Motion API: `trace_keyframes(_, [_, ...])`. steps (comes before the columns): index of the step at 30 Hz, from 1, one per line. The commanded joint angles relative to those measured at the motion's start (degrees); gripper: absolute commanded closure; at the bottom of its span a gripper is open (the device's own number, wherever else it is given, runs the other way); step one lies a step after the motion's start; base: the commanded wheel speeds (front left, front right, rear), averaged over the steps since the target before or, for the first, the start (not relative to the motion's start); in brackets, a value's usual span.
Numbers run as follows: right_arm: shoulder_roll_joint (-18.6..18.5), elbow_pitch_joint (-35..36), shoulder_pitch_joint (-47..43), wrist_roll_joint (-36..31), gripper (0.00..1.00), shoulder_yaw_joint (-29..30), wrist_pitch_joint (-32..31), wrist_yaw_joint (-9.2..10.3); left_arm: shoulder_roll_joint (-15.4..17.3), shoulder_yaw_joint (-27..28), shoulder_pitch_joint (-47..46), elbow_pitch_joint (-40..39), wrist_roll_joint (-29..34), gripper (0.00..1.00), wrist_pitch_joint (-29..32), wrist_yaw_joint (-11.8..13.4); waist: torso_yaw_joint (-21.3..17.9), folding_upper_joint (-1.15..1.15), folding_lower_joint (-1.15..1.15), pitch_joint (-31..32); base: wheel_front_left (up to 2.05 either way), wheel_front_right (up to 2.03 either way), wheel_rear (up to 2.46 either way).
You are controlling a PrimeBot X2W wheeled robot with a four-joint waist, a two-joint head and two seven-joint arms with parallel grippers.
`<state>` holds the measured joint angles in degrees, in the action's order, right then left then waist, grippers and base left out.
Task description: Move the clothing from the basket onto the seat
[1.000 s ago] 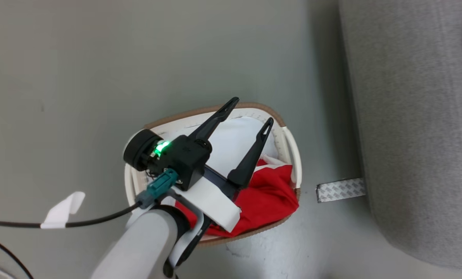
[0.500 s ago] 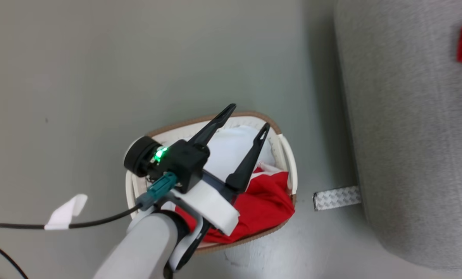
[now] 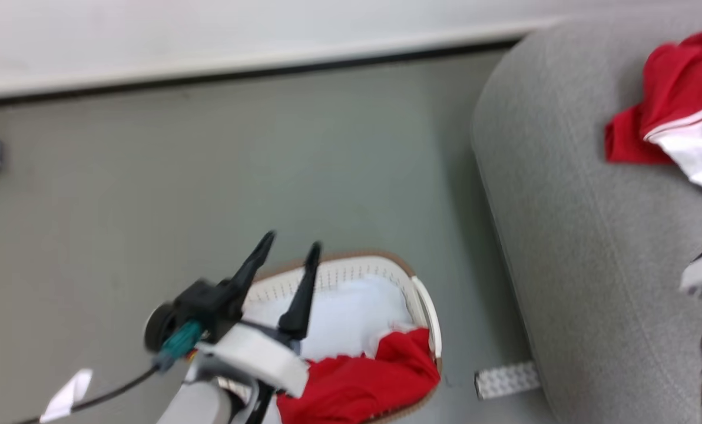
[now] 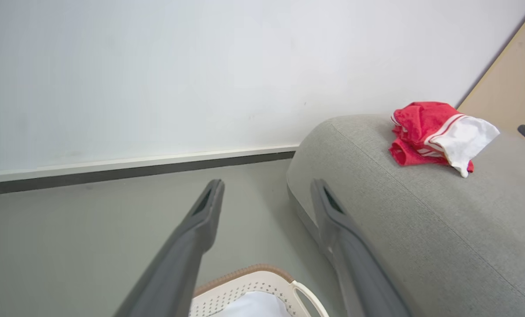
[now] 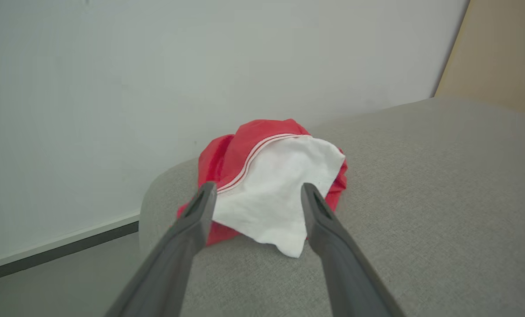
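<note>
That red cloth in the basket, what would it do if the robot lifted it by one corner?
Probably floppy: the red cloth lies crumpled in soft folds in the basket, so it would likely hang and drape. It looks thin, so probably light. It touches the white piece beside it, which might drag along.

Two long dark tapered fingers (image 3: 305, 282) are carried on a black blocky wrist housing (image 3: 205, 303), with a white band (image 3: 257, 356) at its five o'clock. A teal plug (image 3: 179, 341) and a black cable (image 3: 112, 390), tagged with white tape (image 3: 65, 396), are fitted at its seven o'clock.
</note>
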<state>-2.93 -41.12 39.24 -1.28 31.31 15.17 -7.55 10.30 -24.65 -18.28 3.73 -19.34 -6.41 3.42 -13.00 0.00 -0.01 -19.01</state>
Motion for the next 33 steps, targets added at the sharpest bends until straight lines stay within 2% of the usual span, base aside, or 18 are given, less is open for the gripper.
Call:
trace_keyframes(1, [-0.01, 1.43, -3.69, 2.14, 0.0, -2.66, -0.03, 0.12, 0.76, 0.69, 1.66, 0.8, -0.6, 0.0, -1.23, 0.6, 1.29, 0.0, 0.01, 5.85, 0.0, 0.0, 0.0])
trace_keyframes(5, [-0.06, 7.8, -11.67, 7.54, 0.0, -8.4, -0.04, 0.12, 1.14, 2.89, 4.83, 2.97, -1.53, 0.0, -4.62, 2.23, 3.11, 0.0, 0.01, 9.64, 0.0, 0.0, 0.0])
trace_keyframes(10, [-0.12, 14.12, -19.57, 10.96, 0.0, -13.37, -0.04, 0.12, 1.05, 5.77, 8.01, 5.32, -1.86, 0.0, -7.74, 4.09, 6.1, 0.0, 0.01, 13.43, 0.0, 0.0, 0.0])
trace_keyframes(19, [-0.09, 18.09, -29.58, 15.27, 0.0, -20.75, -0.03, 0.12, 0.09, 11.63, 14.0, 5.72, -0.08, 0.0, -8.75, 5.17, 9.76, 0.0, 0.01, 18.42, 0.0, 0.0, 0.0])
trace_keyframes(26, [-0.13, 17.67, -33.73, 18.07, 0.0, -25.82, -0.03, 0.12, -1.86, 16.53, 16.65, 4.26, 2.65, 0.0, -8.74, 3.72, 11.29, 0.0, 0.01, 19.06, 0.0, 0.0, 0.0])
trace_keyframes(33, [-0.09, 17.97, -33.93, 19.21, 0.0, -28.52, -0.03, 0.12, -3.54, 18.93, 17.41, 5.09, 4.82, 0.0, -8.74, 1.59, 11.7, 0.0, 0.01, 18.86, 0.0, 0.0, 0.0])
